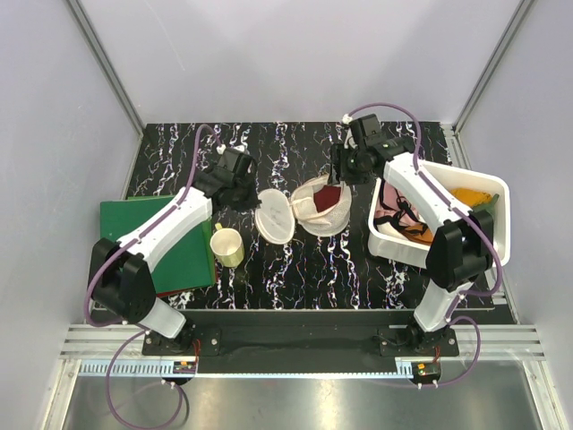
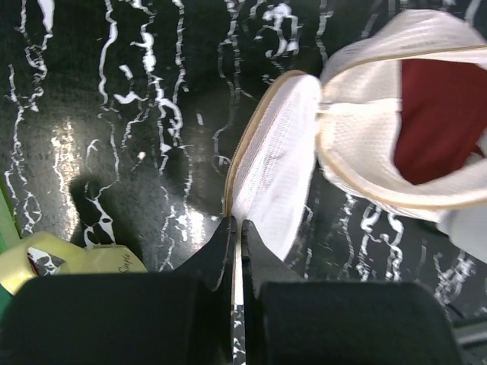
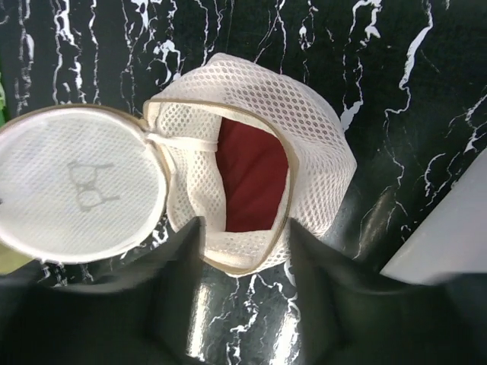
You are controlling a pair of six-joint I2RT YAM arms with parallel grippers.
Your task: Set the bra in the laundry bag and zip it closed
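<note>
The laundry bag (image 1: 315, 213) lies open in the middle of the black marbled table, its round lid (image 1: 274, 215) flipped out to the left. The maroon bra (image 1: 331, 197) sits inside the mesh pouch. My left gripper (image 1: 243, 199) is shut on the lid's tan rim; in the left wrist view, the thin edge of the lid (image 2: 274, 175) is pinched between the jaws of the left gripper (image 2: 237, 228). My right gripper (image 3: 243, 232) stands open, its fingers on either side of the near rim of the bag (image 3: 312, 129). The bra (image 3: 255, 175) shows through the bag's opening.
A cream-yellow cup (image 1: 227, 246) stands just left of the lid, beside a green board (image 1: 166, 237). A white bin (image 1: 497, 193) holding pink and orange cloths sits at the right, close to the right arm.
</note>
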